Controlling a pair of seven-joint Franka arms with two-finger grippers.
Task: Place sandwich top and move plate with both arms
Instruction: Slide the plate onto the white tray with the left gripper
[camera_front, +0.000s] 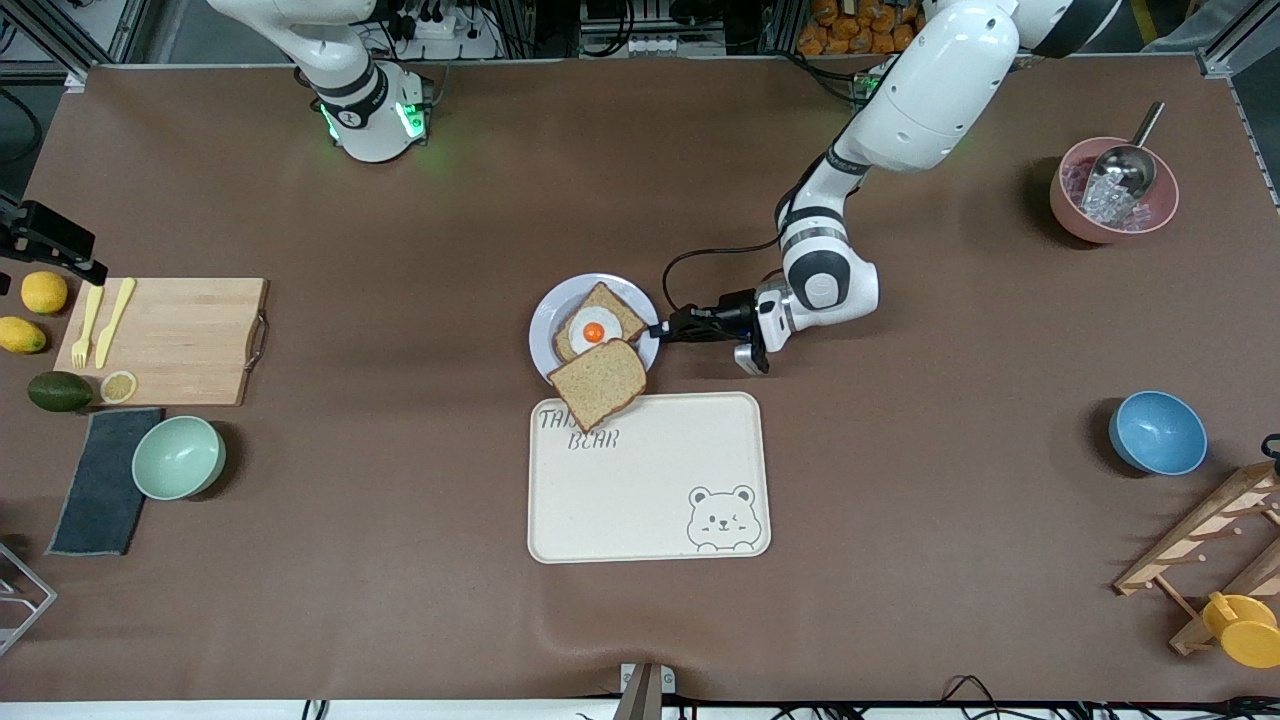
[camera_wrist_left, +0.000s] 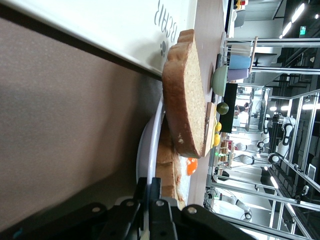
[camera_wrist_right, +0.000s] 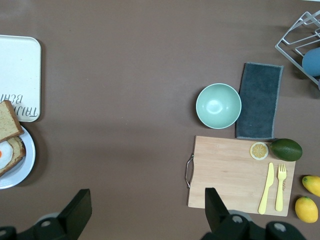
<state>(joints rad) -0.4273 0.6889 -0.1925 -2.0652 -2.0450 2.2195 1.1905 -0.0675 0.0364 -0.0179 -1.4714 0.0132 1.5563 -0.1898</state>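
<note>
The pale round plate (camera_front: 543, 322) sits mid-table, touching the cream tray (camera_front: 650, 480). On it lies a bread slice with a fried egg (camera_front: 594, 328). The plain brown sandwich top (camera_front: 598, 382) rests tilted on that slice, overhanging the plate's rim and the tray's corner. My left gripper (camera_front: 660, 328) is shut on the plate's rim at the side toward the left arm's end. In the left wrist view the black fingers (camera_wrist_left: 159, 186) pinch the thin rim (camera_wrist_left: 148, 145), with the sandwich top (camera_wrist_left: 185, 95) above it. My right gripper (camera_wrist_right: 147, 210) hangs open, high over bare table between the plate (camera_wrist_right: 22, 172) and the cutting board (camera_wrist_right: 235, 172).
Toward the right arm's end are a wooden cutting board (camera_front: 170, 340) with yellow cutlery, a green bowl (camera_front: 180, 457), a dark cloth (camera_front: 100, 480) and fruit. Toward the left arm's end stand a pink bowl with a scoop (camera_front: 1112, 190), a blue bowl (camera_front: 1158, 432) and a wooden rack (camera_front: 1215, 545).
</note>
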